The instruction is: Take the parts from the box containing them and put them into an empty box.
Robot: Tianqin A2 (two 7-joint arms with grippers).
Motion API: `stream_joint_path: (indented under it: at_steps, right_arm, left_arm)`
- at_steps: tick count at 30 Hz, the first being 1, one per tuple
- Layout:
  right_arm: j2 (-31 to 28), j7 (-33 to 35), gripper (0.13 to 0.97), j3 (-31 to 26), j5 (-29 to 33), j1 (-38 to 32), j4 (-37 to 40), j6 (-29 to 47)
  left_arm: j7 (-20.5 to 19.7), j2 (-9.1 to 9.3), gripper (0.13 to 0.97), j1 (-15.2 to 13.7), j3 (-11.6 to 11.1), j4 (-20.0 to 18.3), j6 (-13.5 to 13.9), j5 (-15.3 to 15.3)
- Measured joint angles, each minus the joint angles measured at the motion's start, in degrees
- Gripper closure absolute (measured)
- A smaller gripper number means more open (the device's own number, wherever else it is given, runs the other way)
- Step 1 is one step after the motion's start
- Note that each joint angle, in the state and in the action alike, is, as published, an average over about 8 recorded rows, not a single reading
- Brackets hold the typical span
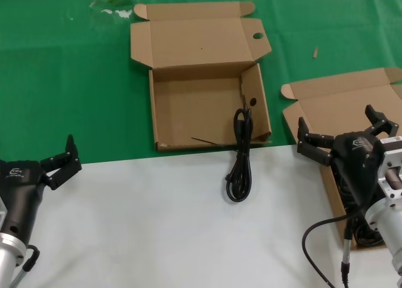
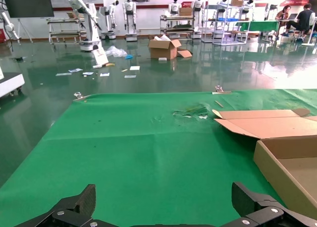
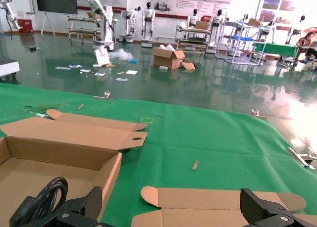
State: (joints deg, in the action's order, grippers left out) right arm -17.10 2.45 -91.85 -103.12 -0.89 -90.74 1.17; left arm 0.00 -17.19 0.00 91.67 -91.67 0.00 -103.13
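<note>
The empty box (image 1: 207, 100) lies at twelve o'clock on the table (image 1: 125, 225), lid thrown back so its floor is open from above. One cable bundle (image 1: 240, 156) straddles its front wall beside the holed side wall: the far end is inside, the rest hangs out onto the white sheet, so it counts as only half delivered. The source box (image 1: 352, 112) sits at three o'clock, close under the right pincer (image 1: 344, 132), which hovers there released and holding nothing. More black cords (image 1: 367, 233) seem to lie in that box behind the arm, largely hidden. The left pincer (image 1: 58, 162) waits at eight o'clock, likewise released and empty, near the table's edge.
</note>
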Motion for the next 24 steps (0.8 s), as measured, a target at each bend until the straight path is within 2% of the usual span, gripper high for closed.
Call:
stream_joint_path:
  at_steps: [24]
  right_arm:
    - [0.0, 0.0, 0.129, 0.0, 0.0, 0.0, 0.0, 0.0]
  left_arm:
    - [0.0, 0.0, 0.132, 0.0, 0.0, 0.0, 0.0, 0.0]
